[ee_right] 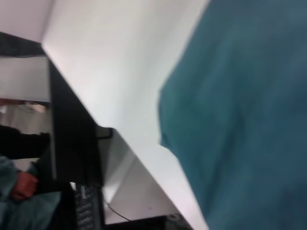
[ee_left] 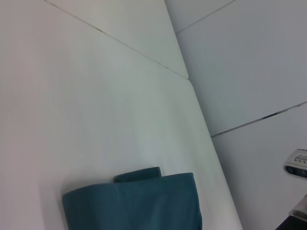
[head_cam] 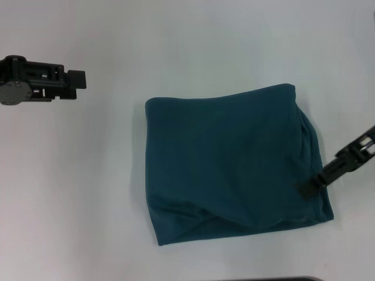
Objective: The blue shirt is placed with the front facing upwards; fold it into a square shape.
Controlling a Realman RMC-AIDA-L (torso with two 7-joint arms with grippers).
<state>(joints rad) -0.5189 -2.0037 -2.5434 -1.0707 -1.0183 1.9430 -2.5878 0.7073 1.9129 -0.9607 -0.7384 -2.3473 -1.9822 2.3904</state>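
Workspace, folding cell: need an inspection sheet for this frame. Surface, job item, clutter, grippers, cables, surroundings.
Surface: white table, with seam lines showing in the left wrist view.
Job's things: blue shirt lies folded into a rough square, plain side up, no lettering visible; near edge rumpled, layers showing along its right side.
Clutter: nothing seen on the table.
Grippers: left gripper is off the shirt, above bare table to its far left. Right gripper is at the shirt's right near corner, its tip over the fabric.
Cables: a thin one beyond the table edge, right wrist view.
Surroundings: dark furniture and a keyboard-like item beyond the table in the right wrist view.
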